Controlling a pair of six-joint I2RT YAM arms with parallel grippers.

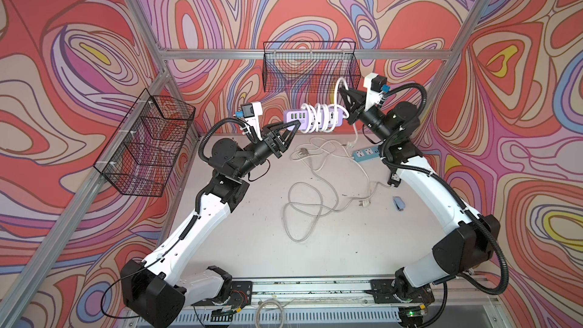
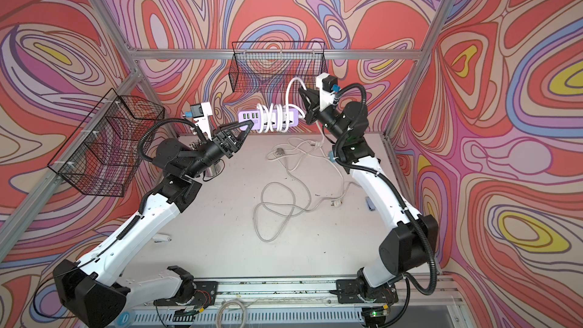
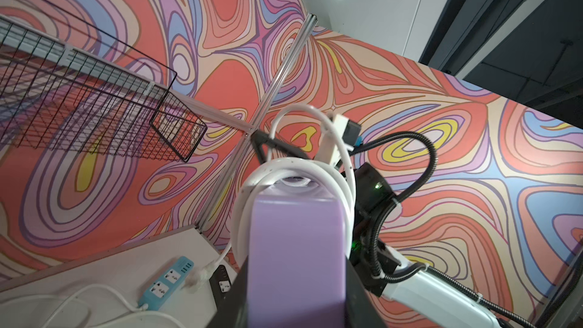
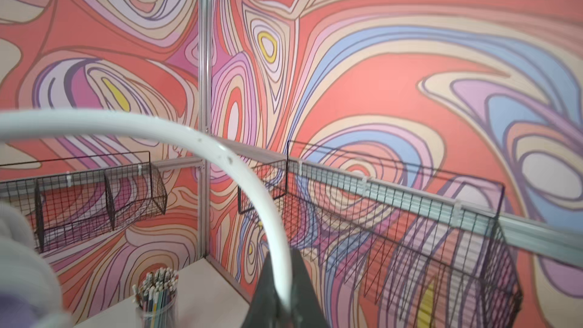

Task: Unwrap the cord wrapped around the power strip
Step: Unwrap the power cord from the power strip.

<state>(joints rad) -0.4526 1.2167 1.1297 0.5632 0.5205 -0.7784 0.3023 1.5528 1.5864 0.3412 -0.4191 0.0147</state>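
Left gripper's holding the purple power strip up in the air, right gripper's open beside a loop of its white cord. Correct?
Not quite. The right gripper is shut on that white cord loop, not open beside it; the right wrist view shows the cord running between its fingers. The left gripper does hold the purple power strip up in the air.

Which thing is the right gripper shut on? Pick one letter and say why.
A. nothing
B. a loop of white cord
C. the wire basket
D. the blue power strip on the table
B: the right gripper is closed on a loop of the white cord that arches up from the purple power strip.
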